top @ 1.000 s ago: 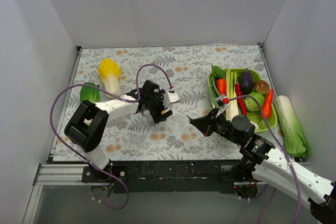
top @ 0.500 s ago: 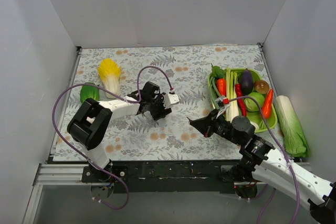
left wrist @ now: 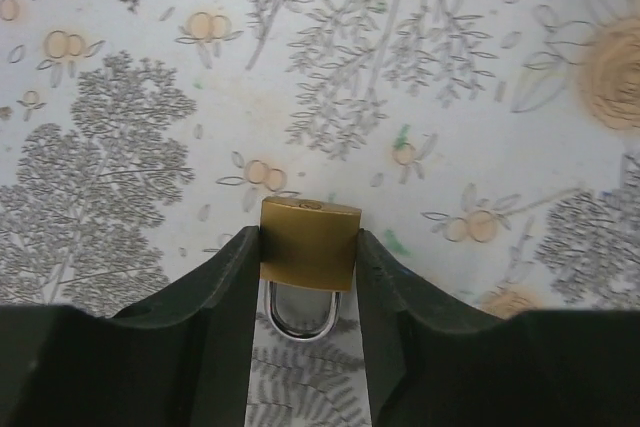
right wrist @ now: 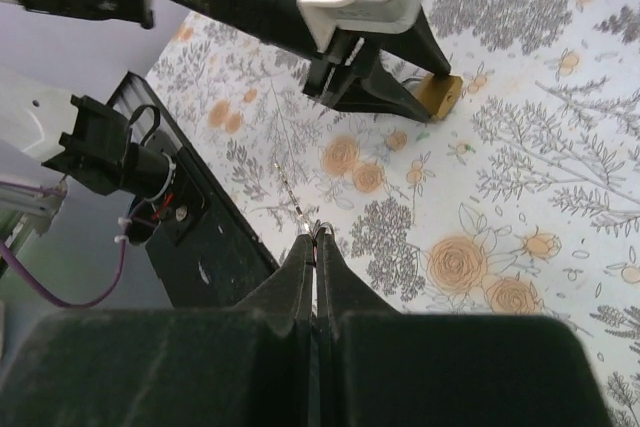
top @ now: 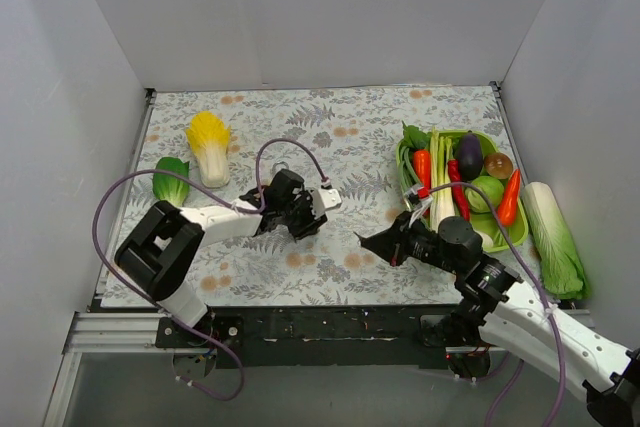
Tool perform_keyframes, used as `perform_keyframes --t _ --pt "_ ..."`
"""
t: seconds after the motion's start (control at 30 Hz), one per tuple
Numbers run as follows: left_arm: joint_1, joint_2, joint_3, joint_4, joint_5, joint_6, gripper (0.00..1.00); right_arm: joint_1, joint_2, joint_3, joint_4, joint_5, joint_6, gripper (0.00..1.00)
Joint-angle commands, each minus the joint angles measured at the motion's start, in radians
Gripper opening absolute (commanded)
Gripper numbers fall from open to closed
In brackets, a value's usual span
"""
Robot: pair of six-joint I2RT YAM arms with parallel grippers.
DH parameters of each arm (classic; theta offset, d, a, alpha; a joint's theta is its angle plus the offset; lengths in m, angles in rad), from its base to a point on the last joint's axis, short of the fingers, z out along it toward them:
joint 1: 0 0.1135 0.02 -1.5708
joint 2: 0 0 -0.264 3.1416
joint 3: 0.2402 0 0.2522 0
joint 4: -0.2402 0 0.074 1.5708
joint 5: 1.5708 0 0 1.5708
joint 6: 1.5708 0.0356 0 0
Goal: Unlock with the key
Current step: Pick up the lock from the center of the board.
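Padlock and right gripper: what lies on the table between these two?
Only bare flowered tablecloth lies between the right gripper, pinching the key, and the padlock in the left gripper; the right wrist view shows it best.

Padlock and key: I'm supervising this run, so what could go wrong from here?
1. The key is thin and pinched only at its end by the right end effector, so it may pivot on contact.
2. The left end effector grips the padlock by its smooth sides only; the key's push could slide it free.
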Motion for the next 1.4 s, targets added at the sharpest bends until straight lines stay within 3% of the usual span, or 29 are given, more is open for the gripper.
perform_keyframes --t 0.0,0.13,0.33,0.5,0.7,1.0,1.37 --pt "-0.091 -0.188 -0.069 0.038 0.019 -0.056 0.00 -0.048 0.068 0.068 -0.087 -0.216 0.010 0.01" --pt "-0.167 -0.337 -0.134 0.062 -0.028 -0.047 0.00 -0.100 0.140 0.097 -0.152 -0.395 0.044 0.01" --pt "-0.268 -0.589 -0.345 0.291 -0.035 -0.034 0.00 -0.199 0.239 0.135 -0.261 -0.615 0.059 0.01" --pt "-0.377 -0.666 -0.413 0.377 -0.106 -0.008 0.00 -0.225 0.328 0.213 -0.327 -0.749 0.056 0.01" --pt "-0.461 -0.680 -0.465 0.444 -0.164 0.025 0.00 -0.226 0.462 0.274 -0.462 -0.783 -0.059 0.01" --pt "-0.487 -0.678 -0.473 0.464 -0.173 0.033 0.00 -0.228 0.649 0.393 -0.632 -0.785 -0.231 0.01" --pt "-0.519 -0.678 -0.465 0.435 -0.186 0.059 0.00 -0.226 0.767 0.458 -0.664 -0.771 -0.287 0.01"
